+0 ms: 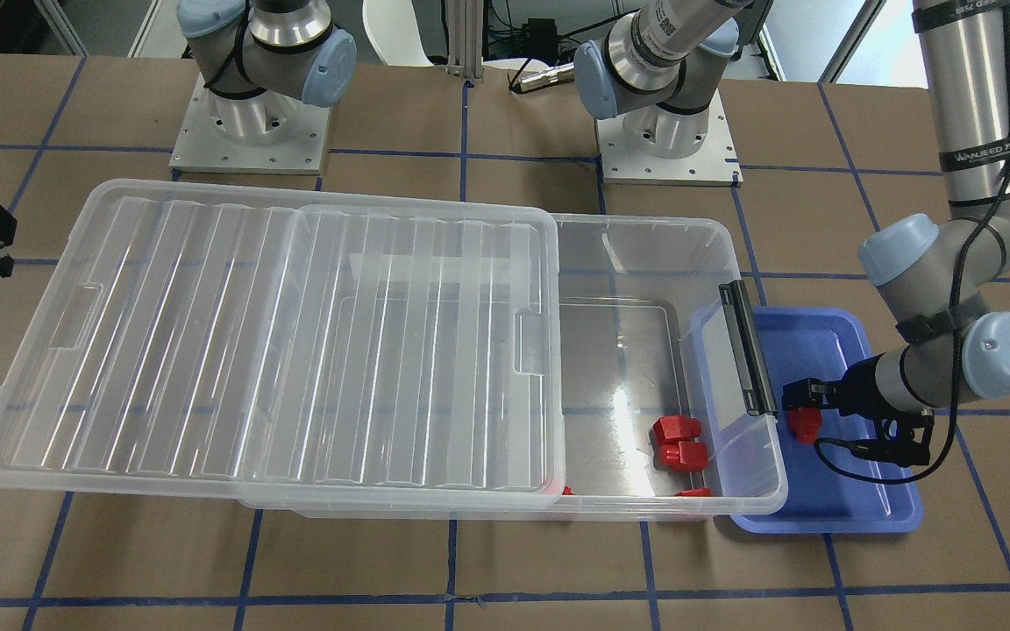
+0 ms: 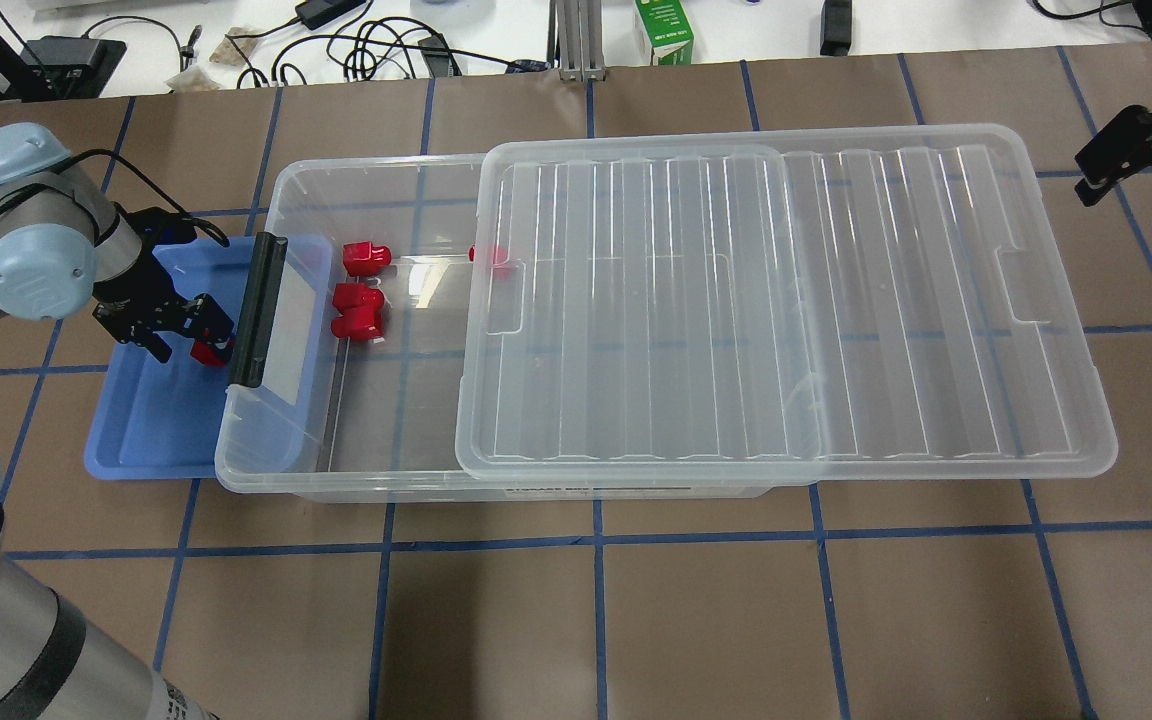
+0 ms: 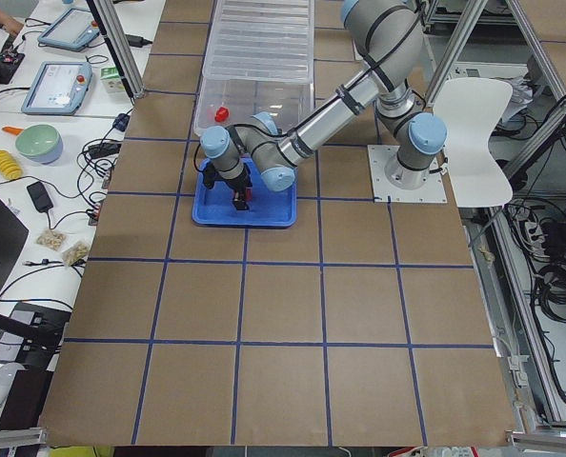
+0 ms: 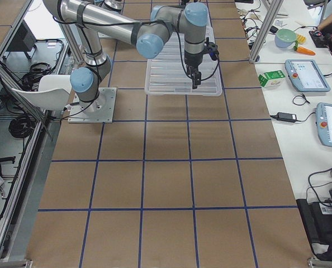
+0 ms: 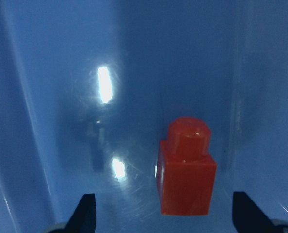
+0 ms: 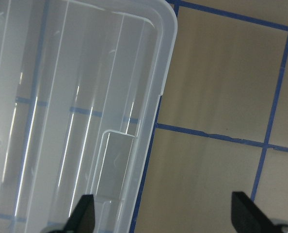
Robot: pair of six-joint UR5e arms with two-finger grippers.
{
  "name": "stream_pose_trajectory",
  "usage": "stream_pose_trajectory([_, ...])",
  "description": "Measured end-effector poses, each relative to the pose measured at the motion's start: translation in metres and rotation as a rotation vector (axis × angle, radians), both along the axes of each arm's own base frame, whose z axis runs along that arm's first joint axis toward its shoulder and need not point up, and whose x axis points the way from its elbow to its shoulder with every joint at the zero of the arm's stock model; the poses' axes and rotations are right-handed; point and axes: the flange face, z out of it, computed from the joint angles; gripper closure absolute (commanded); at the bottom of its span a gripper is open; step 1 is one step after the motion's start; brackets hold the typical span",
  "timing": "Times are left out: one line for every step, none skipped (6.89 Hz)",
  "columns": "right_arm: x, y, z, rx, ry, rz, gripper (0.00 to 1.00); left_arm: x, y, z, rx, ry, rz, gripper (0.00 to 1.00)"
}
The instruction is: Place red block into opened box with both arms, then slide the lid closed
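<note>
Key relation: red block [image 5: 187,177] lies btw the L fingers [image 5: 86,213], off-centre, closer to the finger on the wrist view's right. Neither finger touches it.
Block axis: stub-to-body line runs crosswise to the fingers' closing line, stub toward top of wrist view, so the body's flat sides face the fingers.
Block place: on floor of blue tray [image 2: 126,440], near the tray edge next to the box [image 2: 281,180], just beside its black bar [image 2: 258,310].
L fingers: spread wide, holding nothing, low in the tray.
Nearer arm: L arm [image 2: 26,260] by far. R arm [image 4: 99,22] is well apart, at the worktop's [image 2: 636,620] opposite end.
L arm pose: reaches out from base over worktop's L end, wrist bent so fingers aim down into tray.
R fingers: [image 6: 86,211] wide, holding nothing, hovering at the outer short end of the lid [image 2: 786,300], near its notch, partly over bare worktop.
R arm pose: stretched long across, wrist pointing down.
Lid: covers most of box, overhangs past its R end. Gap left open at black-bar end.
In box: other red blocks [image 2: 358,310] on floor of the open part, one at the lid's edge.
Next, prob.: shift a bit to centre, close on block's sides, lift over the bar, drop in gap. R fingers look staged to push lid after.
</note>
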Motion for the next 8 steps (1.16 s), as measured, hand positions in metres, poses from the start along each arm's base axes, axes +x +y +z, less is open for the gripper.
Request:
stream_pose_trajectory([0.006, 0.014, 0.026, 0.009, -0.002, -0.008, 0.0, 0.0, -0.001, -0.001, 0.0, 0.0, 0.0, 1.0])
stream_pose_trajectory([0.009, 0.022, 0.041, 0.019, -0.002, -0.025, 0.0, 0.0, -0.003, 0.001, -0.005, 0.0, -0.003, 1.0])
stream_pose_trajectory([0.012, 0.024, 0.047, 0.022, -0.005, -0.046, 0.0, -0.002, -0.006, 0.008, -0.018, -0.006, -0.005, 1.0])
stream_pose_trajectory([0.018, 0.023, 0.048, 0.021, -0.013, -0.062, 0.0, -0.004, -0.011, 0.022, -0.04, -0.017, -0.01, 1.0])
stream_pose_trajectory([0.035, 0.019, 0.048, 0.016, -0.018, -0.071, 0.0, -0.005, -0.018, 0.043, -0.058, -0.03, -0.016, 1.0])
stream_pose_trajectory([0.062, 0.015, 0.047, 0.013, -0.022, -0.077, 0.0, -0.006, -0.024, 0.071, -0.072, -0.037, -0.019, 1.0])
stream_pose_trajectory([0.095, 0.011, 0.043, 0.015, -0.027, -0.098, 0.0, -0.007, -0.028, 0.108, -0.087, -0.043, -0.022, 1.0])
stream_pose_trajectory([0.132, 0.009, 0.038, 0.021, -0.029, -0.13, 0.0, -0.016, -0.03, 0.146, -0.106, -0.043, -0.032, 1.0])
